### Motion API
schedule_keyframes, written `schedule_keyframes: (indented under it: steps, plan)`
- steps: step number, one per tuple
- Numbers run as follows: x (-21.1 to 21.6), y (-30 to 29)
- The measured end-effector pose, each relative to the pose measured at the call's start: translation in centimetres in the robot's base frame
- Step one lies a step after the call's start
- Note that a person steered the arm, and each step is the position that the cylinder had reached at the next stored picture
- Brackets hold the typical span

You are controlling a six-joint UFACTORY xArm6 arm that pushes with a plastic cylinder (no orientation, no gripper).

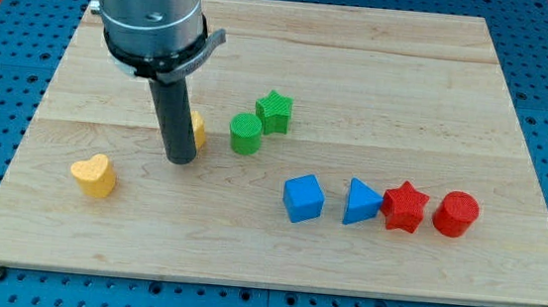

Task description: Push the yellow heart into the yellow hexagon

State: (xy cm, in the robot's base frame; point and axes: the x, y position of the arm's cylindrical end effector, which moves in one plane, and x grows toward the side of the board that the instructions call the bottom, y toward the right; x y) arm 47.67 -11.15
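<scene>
The yellow heart (94, 175) lies near the view's left on the wooden board (362, 62). The yellow hexagon (197, 130) sits to its upper right, mostly hidden behind my rod. My tip (181, 159) rests on the board just in front of the hexagon, to the right of the heart and a little above it, with a clear gap between tip and heart.
A green cylinder (246, 133) and a green star (275, 111) sit right of the hexagon. A blue cube (303, 198), blue triangle (360, 202), red star (405, 206) and red cylinder (456, 213) form a row at the lower right.
</scene>
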Motion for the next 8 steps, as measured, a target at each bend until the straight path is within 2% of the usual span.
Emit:
schedule_keyframes:
  steps: [1, 2, 3, 4, 5, 6, 7, 8]
  plan:
    - [-0.3, -3.5]
    - [-5.2, 0.9]
    - [-7.0, 1.0]
    - [-1.9, 5.1]
    - [-1.0, 12.0]
    - [1.7, 11.6]
    - [1.4, 17.3]
    - [-1.4, 17.6]
